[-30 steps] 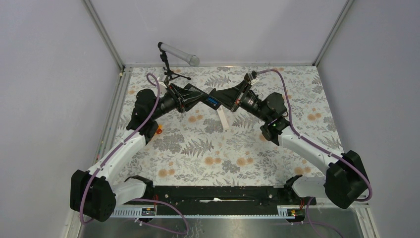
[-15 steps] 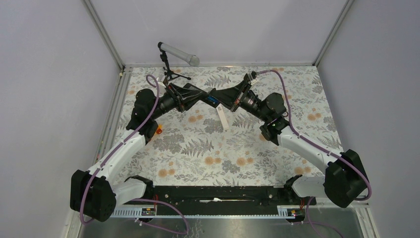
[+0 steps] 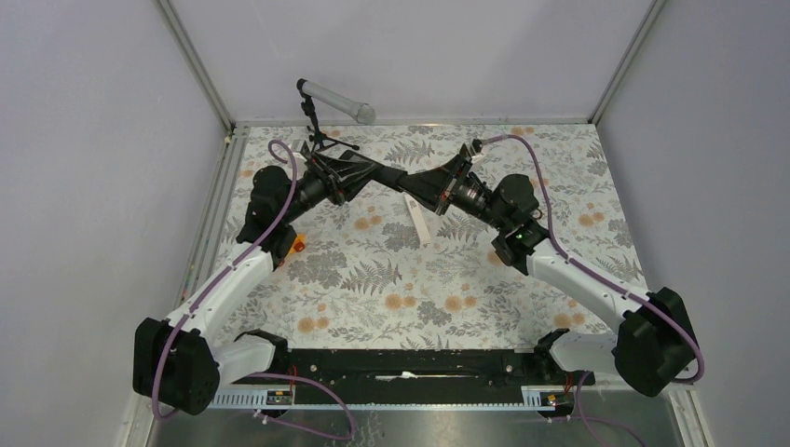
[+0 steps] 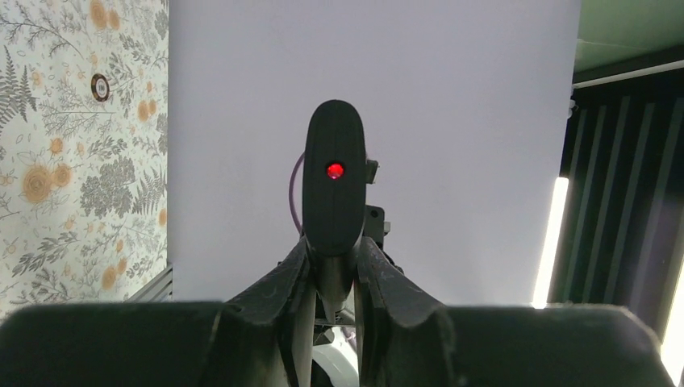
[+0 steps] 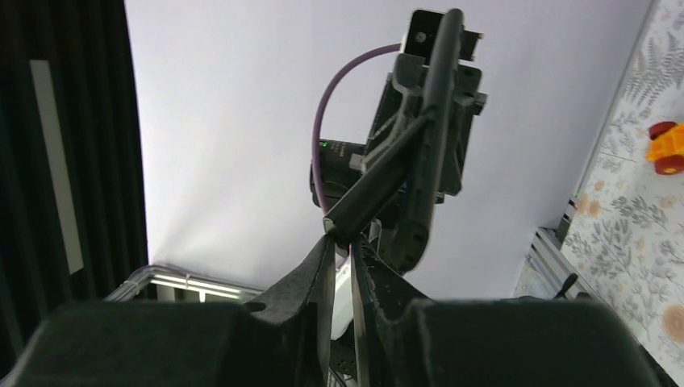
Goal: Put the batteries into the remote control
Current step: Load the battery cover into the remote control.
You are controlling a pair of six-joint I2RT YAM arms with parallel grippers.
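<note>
Black slim plastic remote control (image 4: 333,193), red dot on its rounded end, is clamped in the left pincer (image 4: 332,260). The jaws are closed tight on its sides, and it is held in the air over the far middle of the floral-print bench (image 3: 373,298). Right pincer (image 5: 340,251) meets it from the other side. Its fingers stand a thin slit apart with a black part right at the tips; cannot tell if that part is pinched or only touched.

What changes: a second ago the top view shows a small blue patch between the two pincers, and now it is out of sight. The left arm has shifted a little toward the far side. The right pincer has begun easing apart from fully closed.

Judgement: probably a blue cell has been pressed into the remote control and is being let go. No view shows the compartment, so seating is unconfirmed. No batteries are visible in any current view.

White narrow strip (image 3: 416,221) lies flat on the bench just below the meeting pincers, unmoved. It may be the cover, not sure. Orange toy car with red wheels (image 3: 296,244) sits by the left arm, unmoved, well apart from the action.

If the cell is in, what is left is any further batteries and closing the compartment.
</note>
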